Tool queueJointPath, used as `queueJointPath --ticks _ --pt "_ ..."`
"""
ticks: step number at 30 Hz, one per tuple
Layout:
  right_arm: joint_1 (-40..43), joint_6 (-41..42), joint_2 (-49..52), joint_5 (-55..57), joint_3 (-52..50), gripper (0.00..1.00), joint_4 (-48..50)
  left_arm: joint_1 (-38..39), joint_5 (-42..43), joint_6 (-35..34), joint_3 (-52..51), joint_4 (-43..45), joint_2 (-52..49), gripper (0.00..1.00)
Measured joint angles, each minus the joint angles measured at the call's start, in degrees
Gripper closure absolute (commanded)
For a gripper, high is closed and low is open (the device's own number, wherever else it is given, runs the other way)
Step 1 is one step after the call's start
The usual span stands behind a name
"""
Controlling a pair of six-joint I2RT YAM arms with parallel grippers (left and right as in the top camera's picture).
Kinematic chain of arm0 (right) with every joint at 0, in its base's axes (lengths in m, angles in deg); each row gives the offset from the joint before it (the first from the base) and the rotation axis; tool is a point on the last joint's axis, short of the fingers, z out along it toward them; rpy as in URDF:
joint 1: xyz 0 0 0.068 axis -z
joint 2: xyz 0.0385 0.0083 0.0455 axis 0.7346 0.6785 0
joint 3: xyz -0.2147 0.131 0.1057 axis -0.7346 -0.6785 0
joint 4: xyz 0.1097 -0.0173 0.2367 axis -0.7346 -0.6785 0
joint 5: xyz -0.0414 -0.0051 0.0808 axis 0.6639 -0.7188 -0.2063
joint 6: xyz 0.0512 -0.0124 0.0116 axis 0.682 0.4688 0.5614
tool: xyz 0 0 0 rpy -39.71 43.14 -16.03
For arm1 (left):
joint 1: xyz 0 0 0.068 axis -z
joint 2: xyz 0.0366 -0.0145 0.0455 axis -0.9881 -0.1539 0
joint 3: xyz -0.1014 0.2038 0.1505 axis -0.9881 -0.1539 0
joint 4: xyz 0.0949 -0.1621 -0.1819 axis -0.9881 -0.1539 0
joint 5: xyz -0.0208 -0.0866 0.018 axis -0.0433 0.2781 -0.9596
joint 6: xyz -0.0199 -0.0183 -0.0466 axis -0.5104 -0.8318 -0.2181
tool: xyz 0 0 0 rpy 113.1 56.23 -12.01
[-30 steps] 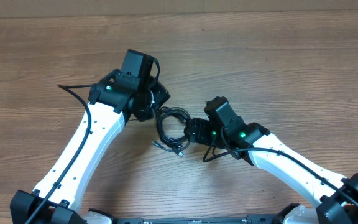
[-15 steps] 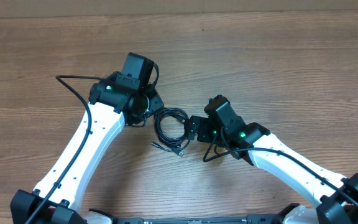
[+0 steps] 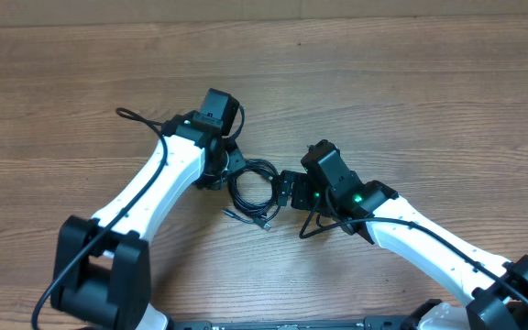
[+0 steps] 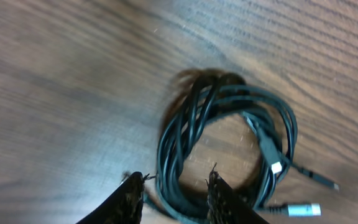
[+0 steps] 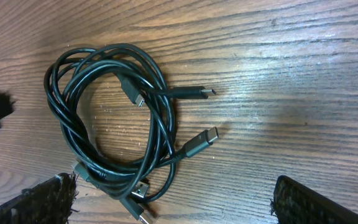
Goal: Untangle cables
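Evidently the cables (image 3: 253,187) lay as one coiled bundle at centre frame in the overhead view, flat on the table (image 3: 429,82), with plug ends trailing toward lower centre. The left gripper (image 4: 174,186) stood part-open at the bottom edge of its wrist view, straddling one side of the coil without visibly pinching it; it was judged placed to take those strands. The right gripper (image 5: 173,202) stood wide open and empty with the coil just ahead, judged readied for a loose plug end.
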Motion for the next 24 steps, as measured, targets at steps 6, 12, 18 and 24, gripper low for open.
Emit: queueJointPath --ticks 6,12,18,24 --pt "0.0 0.0 0.0 0.2 0.0 0.00 0.0 0.0 0.9 0.4 0.0 2.5 -4.5 0.36" --pt "0.0 0.0 0.0 0.2 0.0 0.00 0.0 0.0 1.8 0.2 0.0 5.2 -8.5 0.73" --pt "0.0 0.0 0.0 0.2 0.0 0.00 0.0 0.0 2.4 0.5 0.0 7.2 -9.7 0.93" --pt "0.0 0.0 0.0 0.2 0.0 0.00 0.0 0.0 2.4 0.6 0.0 8.0 -9.7 0.96"
